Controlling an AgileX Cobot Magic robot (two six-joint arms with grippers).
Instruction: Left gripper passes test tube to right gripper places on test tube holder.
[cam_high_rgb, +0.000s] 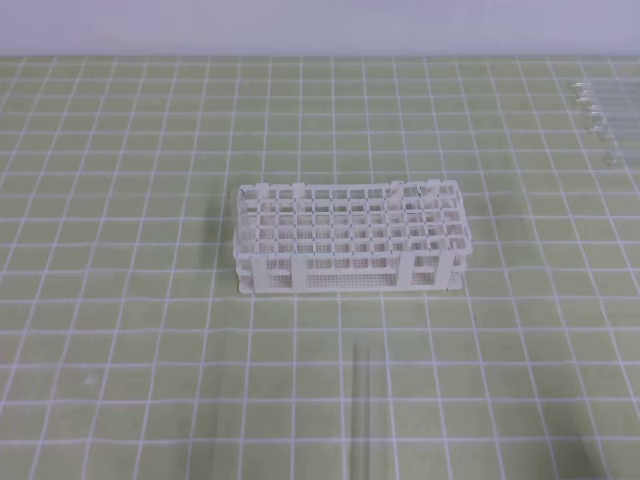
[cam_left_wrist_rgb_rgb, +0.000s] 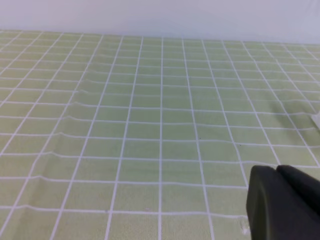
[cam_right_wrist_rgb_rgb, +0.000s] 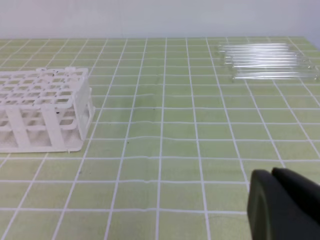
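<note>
One test tube (cam_high_rgb: 362, 410): lies flat on green grid mat (cam_high_rgb: 120, 330), just in front of test tube holder (cam_high_rgb: 350, 238), long axis running toward it. One holder, white. One row of spare tubes (cam_right_wrist_rgb_rgb: 267, 61), far right-rear. Left gripper (cam_left_wrist_rgb_rgb: 285, 205), right gripper (cam_right_wrist_rgb_rgb: 285, 205): both clenched, empty.

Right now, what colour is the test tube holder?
White, the test tube holder shows best in the exterior high view.

No lettering, numbers, labels or brand marks can be read anywhere: the green cloth (cam_high_rgb: 120, 300) carries only a plain white grid, and the white test tube holder (cam_high_rgb: 350, 240) is unmarked.
</note>
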